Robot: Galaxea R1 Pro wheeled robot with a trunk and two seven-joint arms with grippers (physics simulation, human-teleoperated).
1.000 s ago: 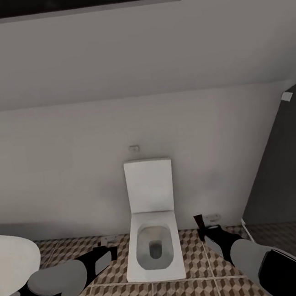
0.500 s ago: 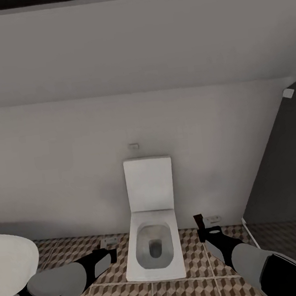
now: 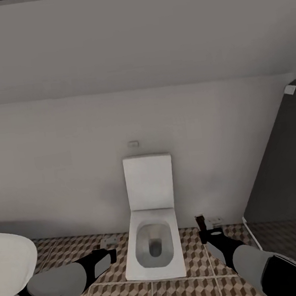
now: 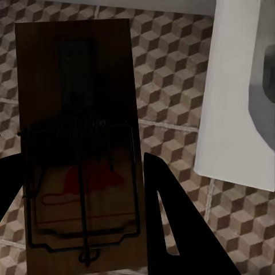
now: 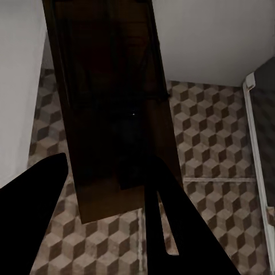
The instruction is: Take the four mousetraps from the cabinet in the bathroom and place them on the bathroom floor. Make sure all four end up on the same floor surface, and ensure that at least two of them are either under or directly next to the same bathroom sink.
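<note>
Each gripper, left (image 4: 86,223) and right (image 5: 109,212), clamps a mousetrap (image 4: 77,143) (image 5: 112,103) over floor (image 3: 183,295); neither placed, sink unseen.

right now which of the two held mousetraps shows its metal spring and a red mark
The mousetrap in the left gripper: its wire spring and red mark face the wrist camera. The mousetrap in the right gripper shows a dark plain face.

The head camera is looking down at the toilet (image 3: 154,239) from above; both wrist cameras are hovering close over the bathroom floor (image 4: 172,80) beside it.
</note>
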